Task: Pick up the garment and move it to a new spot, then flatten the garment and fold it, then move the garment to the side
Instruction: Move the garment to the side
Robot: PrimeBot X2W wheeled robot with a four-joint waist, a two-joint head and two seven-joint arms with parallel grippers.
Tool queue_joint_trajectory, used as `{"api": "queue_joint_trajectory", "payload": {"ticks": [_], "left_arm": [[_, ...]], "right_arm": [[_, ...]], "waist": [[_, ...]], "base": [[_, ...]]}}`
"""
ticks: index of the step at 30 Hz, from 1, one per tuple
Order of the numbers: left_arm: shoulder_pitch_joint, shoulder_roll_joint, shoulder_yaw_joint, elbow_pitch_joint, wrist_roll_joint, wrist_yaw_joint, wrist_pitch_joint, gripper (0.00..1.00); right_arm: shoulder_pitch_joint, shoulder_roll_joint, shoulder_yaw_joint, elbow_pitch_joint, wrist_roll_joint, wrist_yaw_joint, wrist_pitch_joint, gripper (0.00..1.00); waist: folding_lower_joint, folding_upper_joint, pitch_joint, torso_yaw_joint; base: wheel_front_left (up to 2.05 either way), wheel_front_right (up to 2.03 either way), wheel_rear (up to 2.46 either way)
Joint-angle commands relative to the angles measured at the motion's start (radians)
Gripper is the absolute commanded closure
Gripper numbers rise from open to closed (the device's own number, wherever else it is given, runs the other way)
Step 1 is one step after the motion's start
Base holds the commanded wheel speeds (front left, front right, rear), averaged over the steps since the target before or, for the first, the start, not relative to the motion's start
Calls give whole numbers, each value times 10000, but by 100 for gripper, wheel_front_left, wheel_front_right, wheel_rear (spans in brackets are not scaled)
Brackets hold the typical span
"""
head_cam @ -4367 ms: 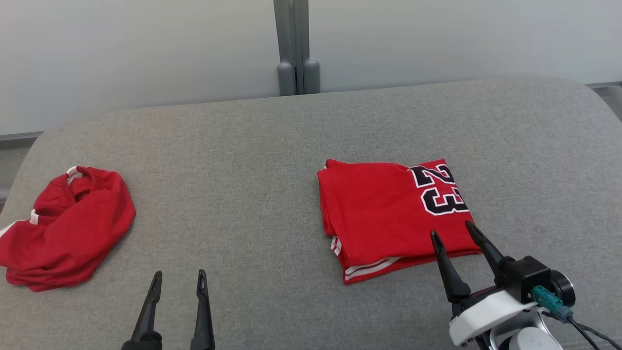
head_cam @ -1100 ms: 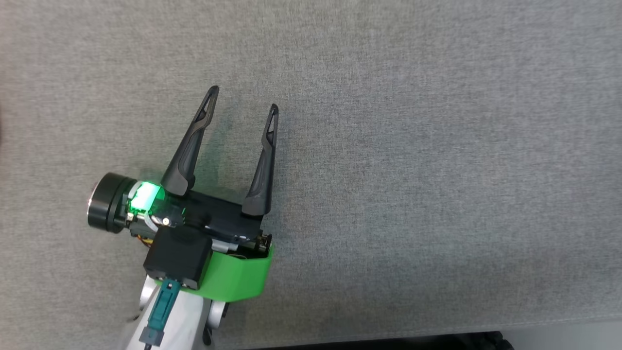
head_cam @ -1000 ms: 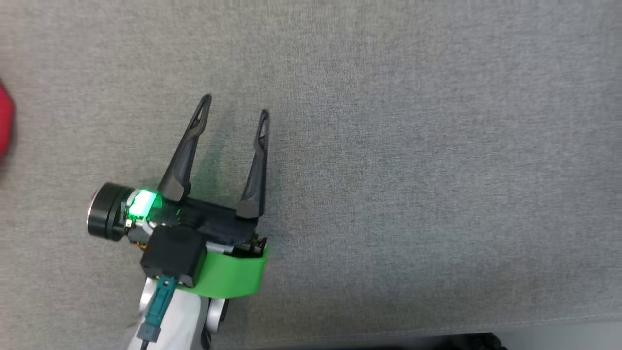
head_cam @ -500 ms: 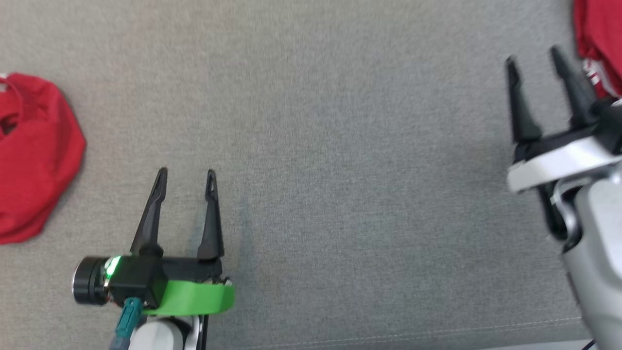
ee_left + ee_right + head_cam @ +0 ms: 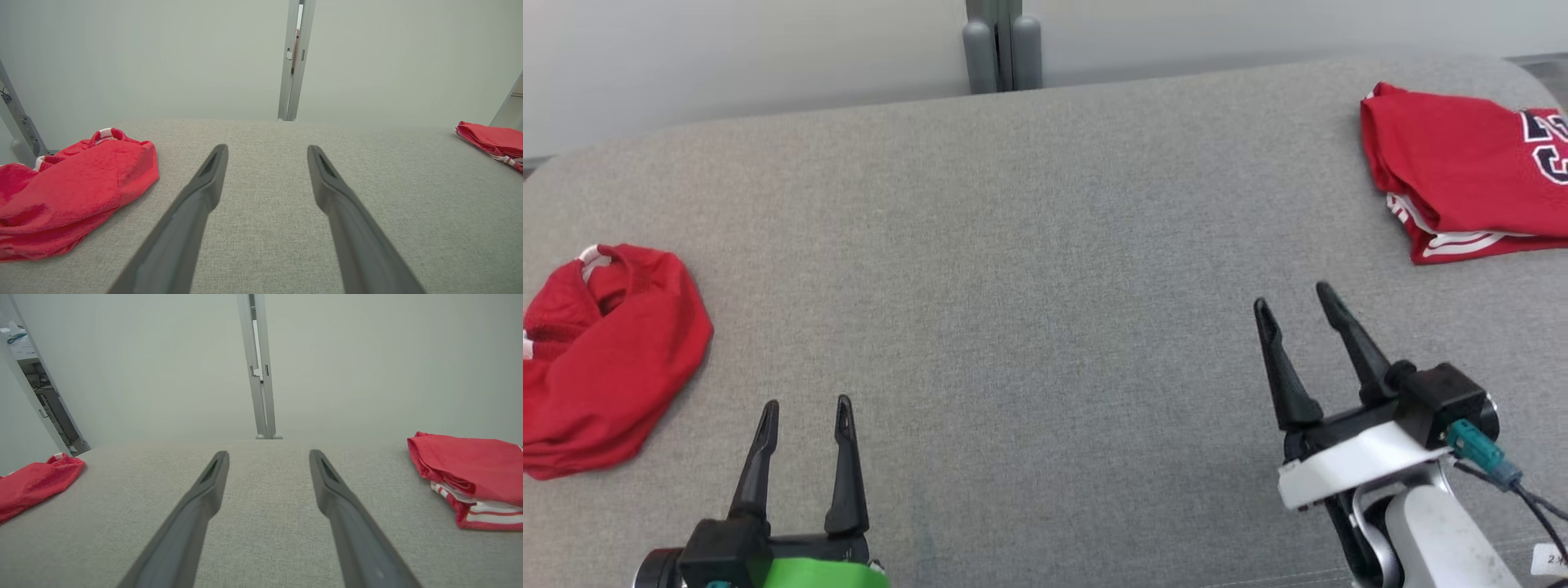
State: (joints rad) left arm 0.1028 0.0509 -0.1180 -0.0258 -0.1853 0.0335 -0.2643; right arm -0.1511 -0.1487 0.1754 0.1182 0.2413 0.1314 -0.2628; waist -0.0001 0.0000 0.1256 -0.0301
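Note:
A crumpled red garment [image 5: 600,359] with white trim lies bunched at the left of the grey fabric surface [image 5: 1029,269]; it is at the left in the left wrist view [image 5: 69,192] and far left in the right wrist view [image 5: 34,482]. My left gripper [image 5: 805,406] hovers open just right of it, empty. My right gripper [image 5: 1294,296] stands open at the lower right, nothing between its fingers. A second red jersey [image 5: 1462,167], folded, with black numerals, rests at the far right, beyond the right gripper [image 5: 267,455].
A pale wall with a grey vertical post [image 5: 1001,41] runs behind the surface. The surface's rounded far edge curves off at both corners. A wide stretch of grey fabric lies between the two red pieces.
The head camera has swung up and back, so the wall, both grippers and both red pieces are in view again. Both grippers stay open and empty.

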Motion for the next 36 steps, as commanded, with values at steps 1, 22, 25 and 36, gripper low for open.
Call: {"api": "queue_joint_trajectory", "payload": {"ticks": [1,22,25,36], "left_arm": [[270,2,94,24,-86,-48,4,0],[905,1,15,60,236,31,4,0],[907,1,3,97,285,45,4,0],[905,0,40,186,323,-5,2,0]], "right_arm": [[321,34,26,-22,-17,-13,-24,0],[1373,241,254,554,62,-13,-26,0],[1391,275,218,529,27,-13,-25,0],[1395,236,349,557,51,-13,-26,0]], "waist": [[1,0,-773,-321],[1,0,-1317,-241],[1,0,-1338,-214],[1,0,-1363,-186]], "base": [[0,0,0],[0,0,0],[0,0,0],[0,0,0]]}}
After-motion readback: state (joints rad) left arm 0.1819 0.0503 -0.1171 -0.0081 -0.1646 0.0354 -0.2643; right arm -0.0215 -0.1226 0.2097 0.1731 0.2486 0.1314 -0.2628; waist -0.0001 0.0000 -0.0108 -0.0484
